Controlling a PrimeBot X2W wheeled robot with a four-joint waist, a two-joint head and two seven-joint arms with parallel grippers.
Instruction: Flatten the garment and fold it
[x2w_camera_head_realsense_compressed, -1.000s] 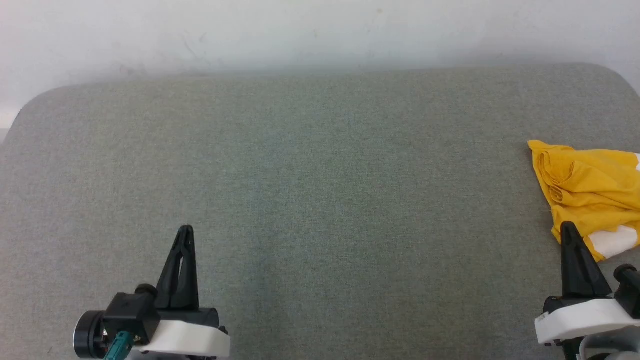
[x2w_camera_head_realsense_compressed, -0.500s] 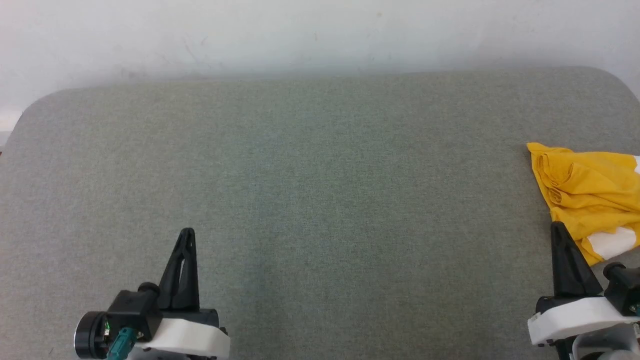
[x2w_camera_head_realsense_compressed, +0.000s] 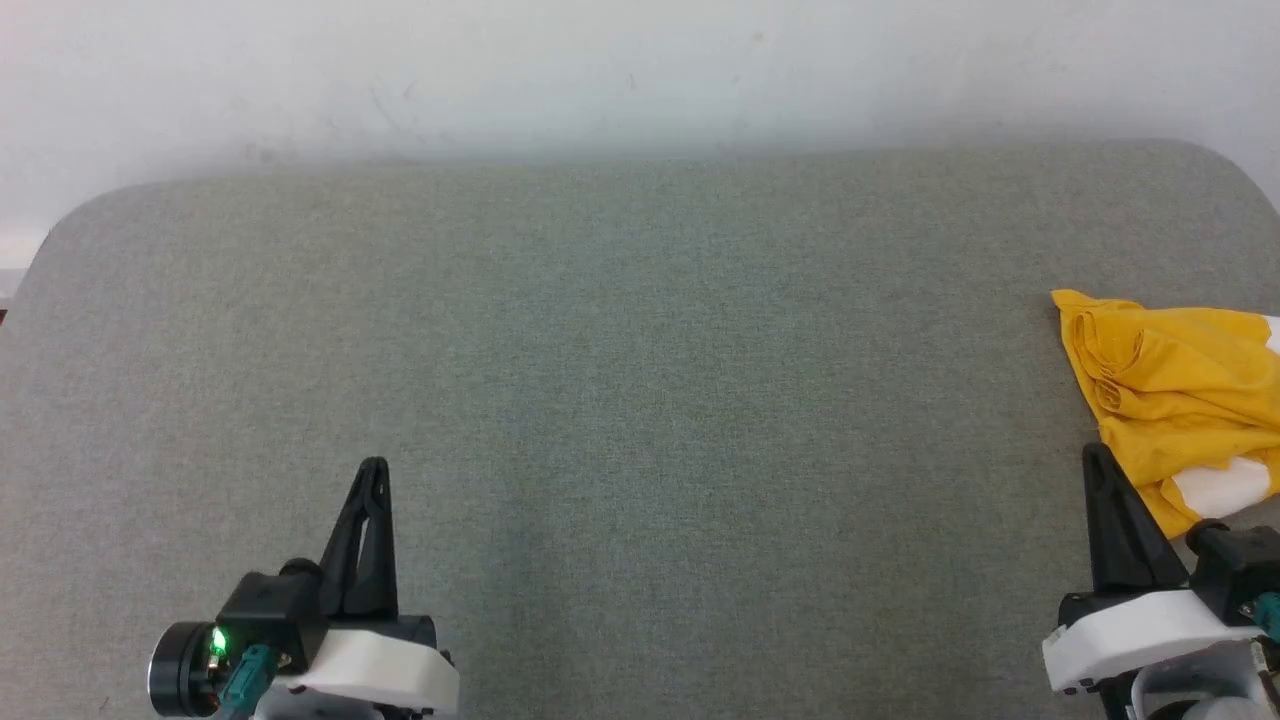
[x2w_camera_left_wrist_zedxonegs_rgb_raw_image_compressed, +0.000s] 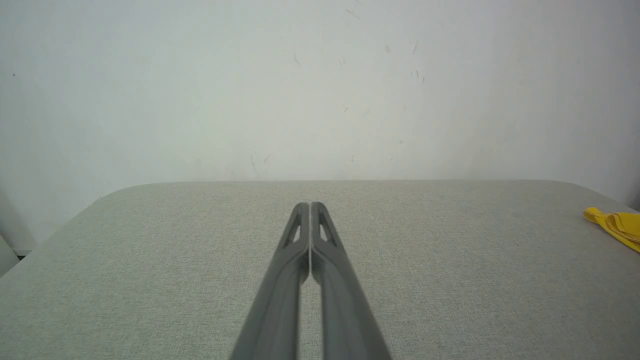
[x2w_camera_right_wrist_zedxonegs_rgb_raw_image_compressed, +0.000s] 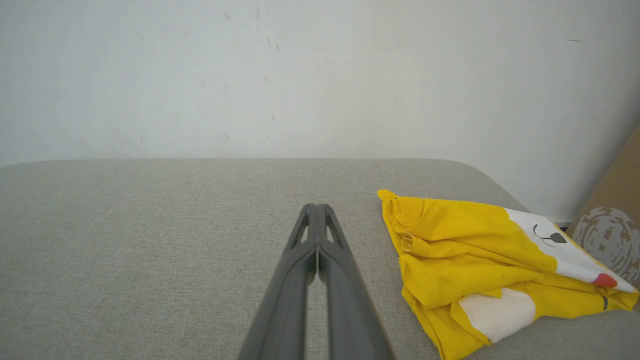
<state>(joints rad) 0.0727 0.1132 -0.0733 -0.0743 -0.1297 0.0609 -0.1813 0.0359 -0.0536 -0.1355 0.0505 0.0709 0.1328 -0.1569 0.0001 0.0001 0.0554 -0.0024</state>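
Yellow garment (x2w_camera_head_realsense_compressed: 1170, 400) bunched, edge cropped, print (x2w_camera_right_wrist_zedxonegs_rgb_raw_image_compressed: 550, 235) seemingly part-hidden

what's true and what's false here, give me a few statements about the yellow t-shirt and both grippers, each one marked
1. The bright yellow cotton T-shirt lies bunched up on the grey fabric surface. True.
2. The left gripper holds a sleeve of the T-shirt. False: it is shut on nothing, far from the shirt.
3. The right gripper is shut, with the T-shirt off to its right. True.
4. The T-shirt is spread flat in the middle of the surface. False: it sits crumpled at the right end.
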